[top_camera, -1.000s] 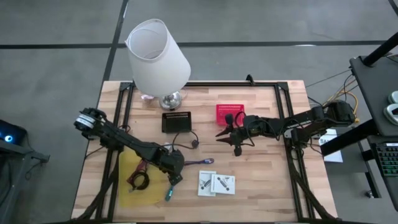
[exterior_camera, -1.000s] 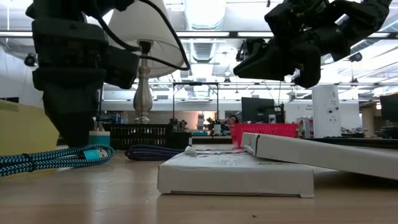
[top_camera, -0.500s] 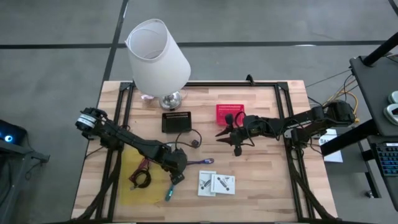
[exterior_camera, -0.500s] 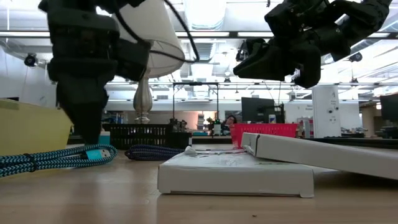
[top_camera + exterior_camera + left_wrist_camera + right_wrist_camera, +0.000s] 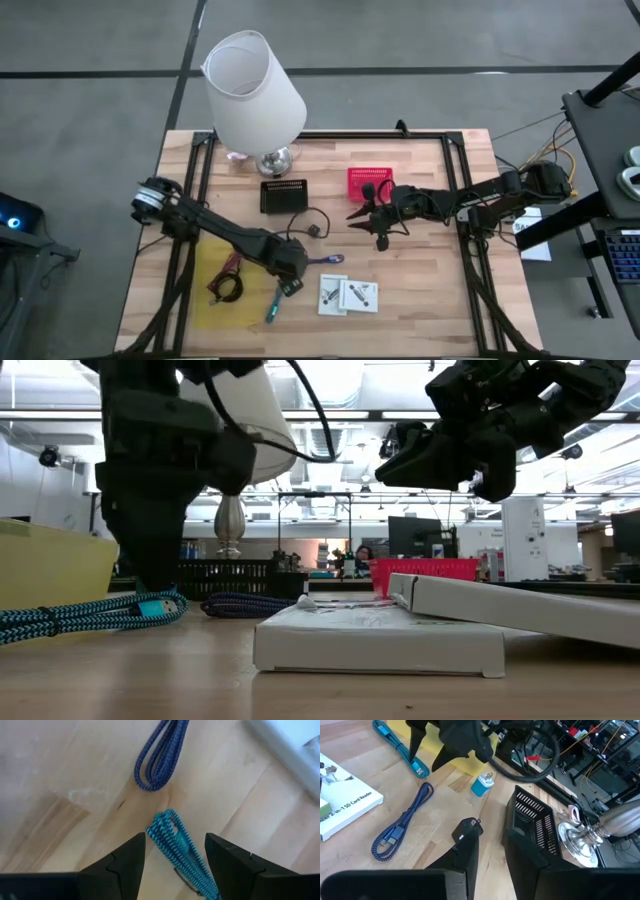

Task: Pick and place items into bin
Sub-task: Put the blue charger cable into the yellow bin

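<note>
The left claw (image 5: pixel 291 286) hangs low over the front middle of the light wooden bench (image 5: pixel 420 290), its two dark fingers (image 5: pixel 122 865) spread apart with nothing between them but the looped end of a teal braided cable (image 5: pixel 172 840). The fingers stand on either side of that loop without touching it, so the claw is released. In the high view the teal braided cable (image 5: pixel 273 308) lies just in front of the claw, beside a yellow sheet (image 5: pixel 205 290) on which a maroon strap and a black coiled cable (image 5: pixel 224 287) rest. A dark blue braided cable (image 5: pixel 162 752), folded into a narrow loop, lies near the teal one, apart from it, toward the bench's middle (image 5: pixel 330 260).

Two flat white boxes (image 5: pixel 350 294) lie overlapping at the front, the right one resting partly on the left one, to the right of the left claw. A small black plug sits behind the left claw.

The right claw (image 5: pixel 366 225) hovers above the bench's middle, just in front of a red mesh bin (image 5: pixel 369 182), its fingers (image 5: pixel 467 850) narrowly parted and holding nothing. A black mesh bin (image 5: pixel 284 195) stands left of the red one, and a large white lamp on a silver base (image 5: pixel 255 95) stands at the rear left corner.
</note>
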`<state>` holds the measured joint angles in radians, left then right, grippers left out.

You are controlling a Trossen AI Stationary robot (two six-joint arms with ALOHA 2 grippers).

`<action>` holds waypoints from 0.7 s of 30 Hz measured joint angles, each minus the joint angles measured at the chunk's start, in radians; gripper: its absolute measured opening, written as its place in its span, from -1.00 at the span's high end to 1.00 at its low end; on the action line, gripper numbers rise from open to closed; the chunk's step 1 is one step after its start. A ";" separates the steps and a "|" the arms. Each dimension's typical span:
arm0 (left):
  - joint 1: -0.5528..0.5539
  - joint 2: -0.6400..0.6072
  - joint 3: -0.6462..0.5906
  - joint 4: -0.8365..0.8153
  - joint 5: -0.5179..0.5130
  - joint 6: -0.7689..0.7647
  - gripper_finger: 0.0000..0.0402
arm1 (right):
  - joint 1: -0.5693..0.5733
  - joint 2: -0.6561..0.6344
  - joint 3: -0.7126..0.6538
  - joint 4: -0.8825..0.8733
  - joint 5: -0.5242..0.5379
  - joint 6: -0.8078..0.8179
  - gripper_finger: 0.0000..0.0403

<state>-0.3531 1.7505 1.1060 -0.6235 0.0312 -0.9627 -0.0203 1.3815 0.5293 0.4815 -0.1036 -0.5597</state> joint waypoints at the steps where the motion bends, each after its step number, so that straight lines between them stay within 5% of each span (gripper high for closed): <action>1: 0.000 0.014 0.016 -0.021 0.004 0.000 0.06 | 0.000 0.000 0.000 0.000 0.000 0.000 0.60; 21: -0.005 0.061 0.071 -0.127 0.061 -0.053 0.06 | 0.000 0.000 0.000 -0.014 0.000 -0.001 0.60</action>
<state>-0.3585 1.8117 1.1767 -0.7506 0.0918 -1.0153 -0.0200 1.3815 0.5293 0.4671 -0.1036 -0.5602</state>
